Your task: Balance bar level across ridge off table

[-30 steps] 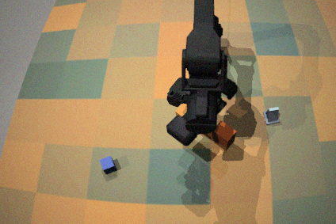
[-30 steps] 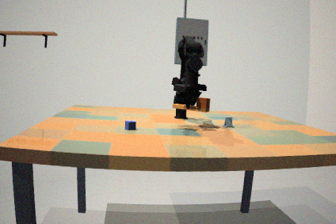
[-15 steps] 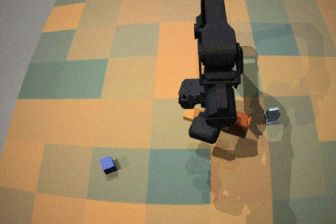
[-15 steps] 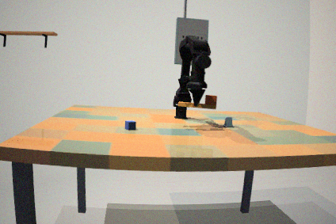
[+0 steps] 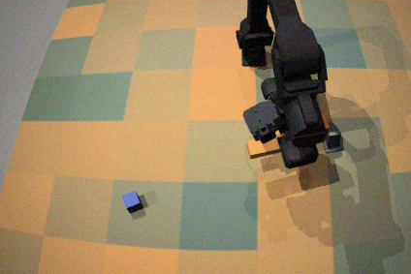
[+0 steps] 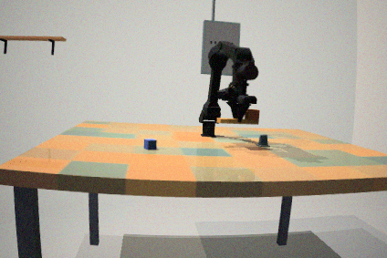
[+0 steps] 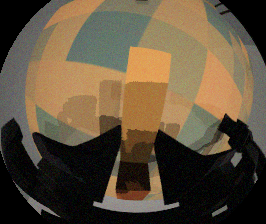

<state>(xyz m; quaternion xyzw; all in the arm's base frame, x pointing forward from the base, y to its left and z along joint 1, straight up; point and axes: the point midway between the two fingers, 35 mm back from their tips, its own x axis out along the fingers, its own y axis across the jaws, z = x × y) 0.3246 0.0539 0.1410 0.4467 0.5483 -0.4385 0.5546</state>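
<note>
The orange bar (image 5: 259, 148) (image 6: 225, 120) (image 7: 148, 67) is a long flat strip with a red-brown block (image 6: 252, 117) (image 7: 133, 195) at one end. My gripper (image 5: 280, 138) (image 6: 240, 119) (image 7: 138, 131) is shut on the bar and holds it clear above the table, looking about level in the exterior view. The block's end points right there. The small grey ridge (image 5: 333, 140) (image 6: 263, 140) stands on the table, just right of the gripper in the top view and lower right of the block in the exterior view. The arm hides much of the bar in the top view.
A small blue cube (image 5: 131, 201) (image 6: 150, 144) sits on the patchwork table (image 5: 87, 148) (image 6: 160, 171), well left of the arm and the ridge. A grey panel (image 6: 221, 32) and a wall shelf (image 6: 32, 38) are in the background.
</note>
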